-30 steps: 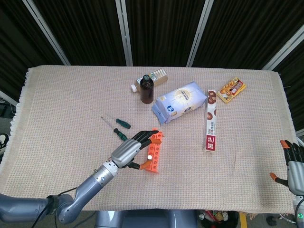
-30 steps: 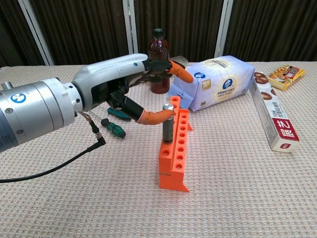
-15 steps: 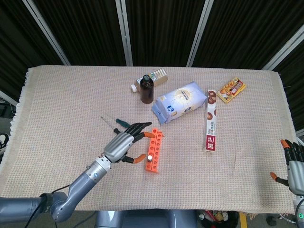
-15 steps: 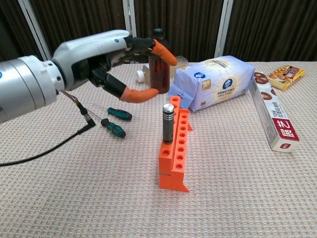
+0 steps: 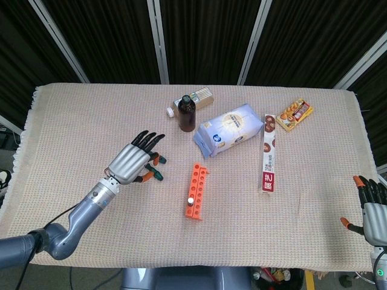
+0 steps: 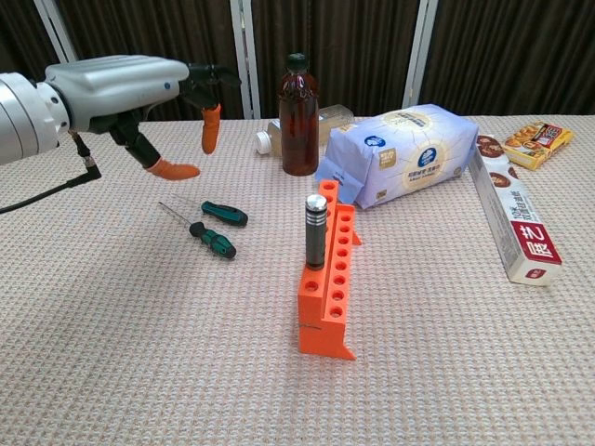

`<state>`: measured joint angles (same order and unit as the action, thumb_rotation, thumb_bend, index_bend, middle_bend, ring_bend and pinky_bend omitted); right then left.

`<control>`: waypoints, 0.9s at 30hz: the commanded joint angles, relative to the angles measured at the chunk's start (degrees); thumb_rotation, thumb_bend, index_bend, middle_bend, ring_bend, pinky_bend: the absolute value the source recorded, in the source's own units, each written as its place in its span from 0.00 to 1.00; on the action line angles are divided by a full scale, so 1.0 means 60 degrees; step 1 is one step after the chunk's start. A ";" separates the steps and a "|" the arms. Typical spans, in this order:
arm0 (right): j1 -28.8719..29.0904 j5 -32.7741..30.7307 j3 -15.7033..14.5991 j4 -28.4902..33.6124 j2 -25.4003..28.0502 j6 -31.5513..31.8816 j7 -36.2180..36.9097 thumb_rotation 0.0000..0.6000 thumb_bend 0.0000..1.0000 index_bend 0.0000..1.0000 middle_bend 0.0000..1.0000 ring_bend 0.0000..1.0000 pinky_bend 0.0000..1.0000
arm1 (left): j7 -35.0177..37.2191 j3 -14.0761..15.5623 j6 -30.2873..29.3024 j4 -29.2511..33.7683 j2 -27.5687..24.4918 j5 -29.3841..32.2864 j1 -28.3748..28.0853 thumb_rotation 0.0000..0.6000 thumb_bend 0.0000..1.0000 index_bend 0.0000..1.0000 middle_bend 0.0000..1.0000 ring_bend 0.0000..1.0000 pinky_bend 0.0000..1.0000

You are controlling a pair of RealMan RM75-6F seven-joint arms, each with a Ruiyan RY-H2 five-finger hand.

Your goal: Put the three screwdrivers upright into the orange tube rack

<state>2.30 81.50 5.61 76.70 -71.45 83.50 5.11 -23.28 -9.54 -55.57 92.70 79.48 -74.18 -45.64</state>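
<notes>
The left robot hand point(image 6: 139, 88) has drawn back from the rack point(image 6: 328, 279) and now hovers, fingers spread and holding nothing, above the two green-handled screwdrivers point(image 6: 212, 227) that lie just beside each other on the surface point(image 6: 139, 353), left of the rack. One screwdriver point(image 6: 315, 231) stands upright in a rack hole, its grey ribbed handle up; a second ago the hand's fingertips were right at it, and it has stayed put with the rack unshifted. The right robot hand point(image 5: 370, 208) sits at the far right edge, fingers apart, empty, well apart from everything. The lying screwdrivers look light and stiff, with thin shafts that would slip between fingertips, so the thick green handle is likely the better place to pinch, near its middle, leaving the shaft free to go into a hole. Behind the rack stand a brown bottle point(image 6: 299, 114), a blue bag point(image 6: 400, 153) and a long box point(image 6: 509, 212).
</notes>
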 commanded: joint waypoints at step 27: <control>-0.0038 -0.0117 0.0019 0.0027 0.0027 0.0024 -0.0077 1.00 0.00 0.00 0.06 0.00 0.05 | -0.3060 0.1237 0.1005 -0.3268 0.2326 -0.0228 -0.0810 1.00 0.24 0.39 0.00 0.00 0.00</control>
<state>2.09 80.81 5.72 76.85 -71.29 83.64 4.66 -41.68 -2.06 -50.03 73.95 92.58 -75.66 -50.19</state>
